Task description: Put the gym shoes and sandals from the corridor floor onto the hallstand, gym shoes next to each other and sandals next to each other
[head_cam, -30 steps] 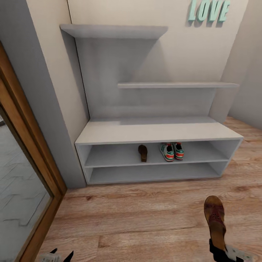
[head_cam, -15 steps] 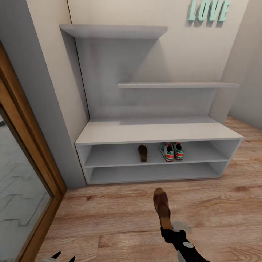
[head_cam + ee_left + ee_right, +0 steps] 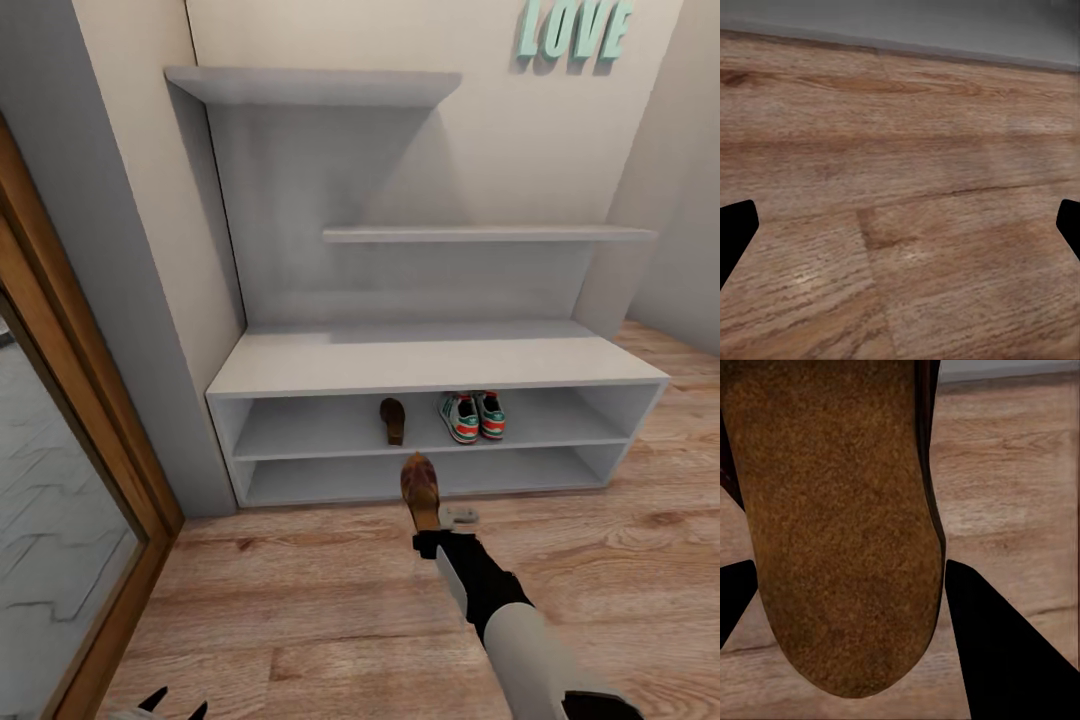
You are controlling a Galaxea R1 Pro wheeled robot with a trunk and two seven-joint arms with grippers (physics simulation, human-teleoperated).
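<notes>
The grey-white hallstand [image 3: 430,365] stands against the wall. On its upper shelf slot sit the two gym shoes [image 3: 472,415] side by side, with one brown sandal [image 3: 393,420] to their left. My right gripper [image 3: 428,538] is shut on the second sandal [image 3: 420,490], holding it by the heel just in front of the lower slot, toe toward the rack. In the right wrist view the sandal's brown sole [image 3: 840,517] sits between the dark fingers [image 3: 1005,652]. My left gripper [image 3: 170,703] hangs open low at the left over the corridor floor [image 3: 900,187].
A wood-framed mirror or door [image 3: 60,520] stands at the left. Two wall shelves [image 3: 480,234] hang above the bench. Mint "LOVE" letters [image 3: 575,28] are on the wall. Bare plank floor [image 3: 300,610] lies in front of the rack.
My right arm has swung left and forward, carrying the sandal from the lower right of the view up to the front of the rack. The left gripper has stayed put.
</notes>
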